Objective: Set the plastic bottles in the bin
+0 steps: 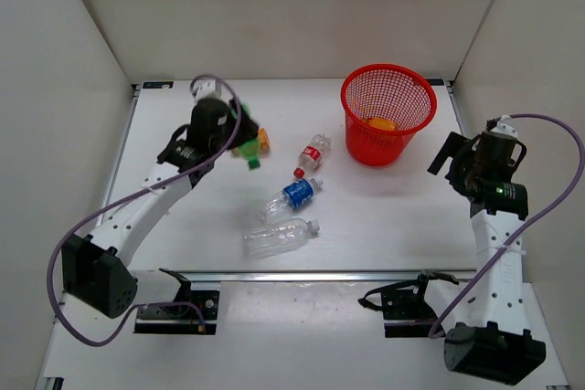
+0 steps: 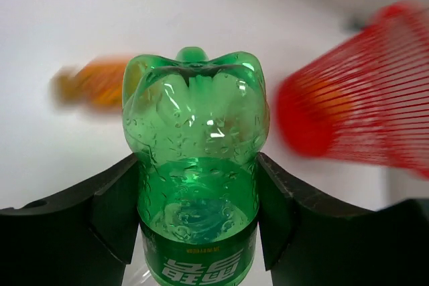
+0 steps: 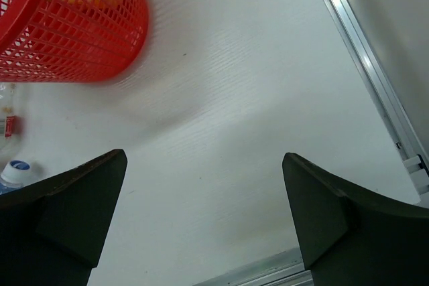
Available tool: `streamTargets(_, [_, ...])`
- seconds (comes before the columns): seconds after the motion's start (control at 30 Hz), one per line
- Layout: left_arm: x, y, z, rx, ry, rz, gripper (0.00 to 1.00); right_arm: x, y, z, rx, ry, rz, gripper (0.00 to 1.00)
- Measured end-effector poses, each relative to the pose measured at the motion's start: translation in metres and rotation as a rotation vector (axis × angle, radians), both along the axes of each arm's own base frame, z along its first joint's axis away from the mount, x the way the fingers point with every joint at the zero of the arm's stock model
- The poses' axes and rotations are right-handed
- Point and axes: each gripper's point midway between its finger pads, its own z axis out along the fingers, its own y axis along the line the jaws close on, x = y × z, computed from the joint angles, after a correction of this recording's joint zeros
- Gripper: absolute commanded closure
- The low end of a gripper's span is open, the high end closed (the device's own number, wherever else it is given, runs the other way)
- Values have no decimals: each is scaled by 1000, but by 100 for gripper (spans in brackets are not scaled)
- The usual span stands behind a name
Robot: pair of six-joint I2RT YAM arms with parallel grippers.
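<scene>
My left gripper (image 2: 198,195) is shut on the green bottle (image 2: 196,159), its fingers pressed on both sides of the body. From above, the green bottle (image 1: 249,150) shows at the left gripper (image 1: 239,139), cap toward me, with an orange bottle (image 1: 263,139) just beyond it. On the table lie a red-capped clear bottle (image 1: 313,152), a blue-labelled one (image 1: 294,195) and a larger clear one (image 1: 277,238). The red mesh bin (image 1: 388,79) stands at the back right with an orange bottle (image 1: 379,122) inside. My right gripper (image 1: 448,158) is open and empty, right of the bin.
White walls enclose the table on three sides. A metal rail (image 1: 302,273) runs along the near edge and another (image 3: 365,58) along the right side. In the right wrist view the bin (image 3: 67,38) is upper left and bare table lies between the fingers.
</scene>
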Motion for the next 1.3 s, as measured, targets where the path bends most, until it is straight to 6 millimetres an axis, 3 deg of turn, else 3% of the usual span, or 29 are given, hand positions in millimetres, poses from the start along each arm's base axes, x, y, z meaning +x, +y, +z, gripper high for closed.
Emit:
streamTargets(0.13, [54,-83,135,-125,-327,-141,50,-12,1,6,1,-68,-39,1])
streamTargets(0.17, [68,-106,159,-153,-389,-176,50,-17,2,4,5,-78,-46,1])
streamTargets(0.23, [92,-149,186,-182,-465,-232,50,-25,3,1,14,-93,-59,1])
streamTargets(0.3, [119,-196,201,-197,-520,-279,50,-30,2,-2,11,-92,-70,1])
streamTargets(0.37, [139,-245,201,-221,-561,-336,51,-30,3,0,6,-97,-68,1])
streamTargets(0.43, [149,-285,187,-246,-577,-386,50,-29,6,-2,8,-89,-55,1])
streamTargets(0.5, [154,-322,158,-256,-567,-429,51,-28,9,-3,15,-84,-42,1])
streamTargets(0.57, [153,-345,127,-238,-552,-449,51,-26,11,-5,25,-77,-31,0])
streamTargets(0.67, [147,-371,94,-198,-555,-463,31,-26,12,-6,27,-74,-25,1])
streamTargets(0.7, [143,-378,89,-184,-563,-466,16,-26,14,-5,28,-77,-16,1])
streamTargets(0.73, [140,-382,86,-167,-571,-468,1,-26,16,-4,28,-80,-7,0])
streamTargets(0.9, [121,-397,98,-187,-591,-502,1,-25,34,-6,15,-74,107,1])
streamTargets(1.03, [112,-377,102,-126,-529,-518,2,-27,59,-9,-25,-16,242,1])
streamTargets(1.13, [84,-335,98,-55,-427,-534,1,-25,94,-6,-41,6,395,1])
streamTargets(1.3, [4,-206,88,3,-269,-479,1,-34,160,-9,-58,57,647,1])
